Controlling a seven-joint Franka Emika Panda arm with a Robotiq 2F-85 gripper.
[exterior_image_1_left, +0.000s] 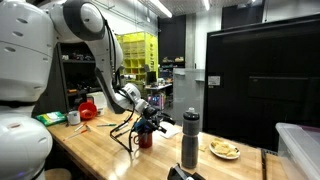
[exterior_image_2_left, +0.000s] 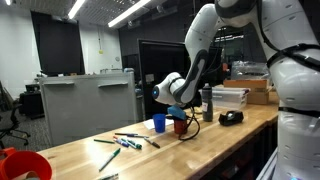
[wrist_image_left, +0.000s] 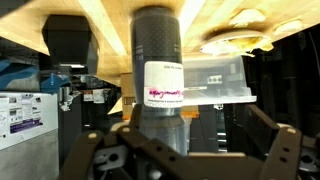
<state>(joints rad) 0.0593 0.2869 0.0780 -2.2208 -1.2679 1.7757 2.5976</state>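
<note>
My gripper (exterior_image_1_left: 150, 122) hovers low over the wooden table (exterior_image_1_left: 100, 150), just above a red cup (exterior_image_1_left: 145, 138). In an exterior view the gripper (exterior_image_2_left: 178, 108) is over the red cup (exterior_image_2_left: 181, 126), with a blue cup (exterior_image_2_left: 159, 123) beside it. The wrist view is upside down. In it the fingers (wrist_image_left: 185, 155) are spread wide with nothing between them. A dark grey bottle with a white label (wrist_image_left: 160, 75) stands straight ahead of them. The bottle shows in both exterior views (exterior_image_1_left: 190, 140) (exterior_image_2_left: 208, 104), apart from the gripper.
A plate with food (exterior_image_1_left: 224, 150) lies past the bottle. A clear plastic bin (exterior_image_1_left: 300, 145) stands at the table's end. Several markers (exterior_image_2_left: 125, 142) lie scattered on the table. A red bowl (exterior_image_1_left: 88, 108) sits away from the robot's base. A black panel (exterior_image_1_left: 260, 80) stands behind the table.
</note>
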